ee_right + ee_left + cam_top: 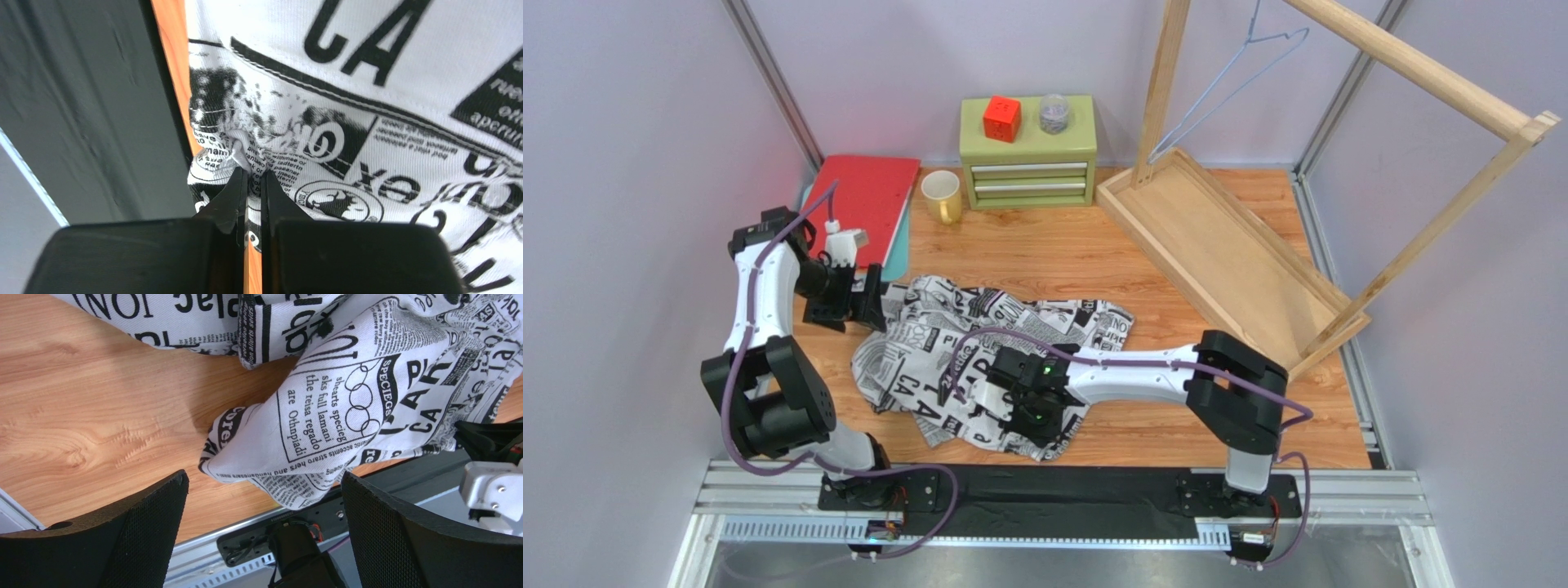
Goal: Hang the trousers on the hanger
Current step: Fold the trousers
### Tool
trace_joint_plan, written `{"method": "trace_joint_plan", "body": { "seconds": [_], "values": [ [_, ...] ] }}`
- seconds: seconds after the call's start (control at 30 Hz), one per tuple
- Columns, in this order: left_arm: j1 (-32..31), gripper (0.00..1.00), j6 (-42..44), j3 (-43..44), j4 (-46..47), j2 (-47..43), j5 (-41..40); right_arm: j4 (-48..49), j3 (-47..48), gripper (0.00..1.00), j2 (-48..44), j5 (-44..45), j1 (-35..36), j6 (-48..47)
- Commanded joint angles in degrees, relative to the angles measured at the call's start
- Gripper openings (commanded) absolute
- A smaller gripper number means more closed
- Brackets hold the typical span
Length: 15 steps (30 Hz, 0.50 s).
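The trousers, white with black newsprint, lie crumpled on the wooden table between my arms. The hanger, thin and pale blue-grey, hangs on the wooden rack at the back right. My right gripper is low over the trousers' near edge; in the right wrist view it is shut, pinching a bunched fold of the cloth. My left gripper is open at the trousers' left end; in the left wrist view it holds nothing, with a corner of the cloth ahead of its wide-apart fingers.
The wooden rack frame stands on a tray base at the right. A green drawer chest with a red cube and a jar stands at the back. A yellow mug and a red folder lie back left.
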Motion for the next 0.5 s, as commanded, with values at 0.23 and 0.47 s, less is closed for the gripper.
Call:
{"method": "trace_joint_plan", "body": {
  "seconds": [0.23,0.47],
  "values": [
    [0.16,0.96,5.52,0.64,-0.18,1.04,-0.81,-11.33,-0.90,0.00,-10.52,9.40,-33.01,-16.38],
    [-3.00,0.99,18.62,-7.01,-7.36,-3.87,3.93,-20.93,-1.30,0.67,-19.19,-1.23,-39.02,-20.24]
  ]
}}
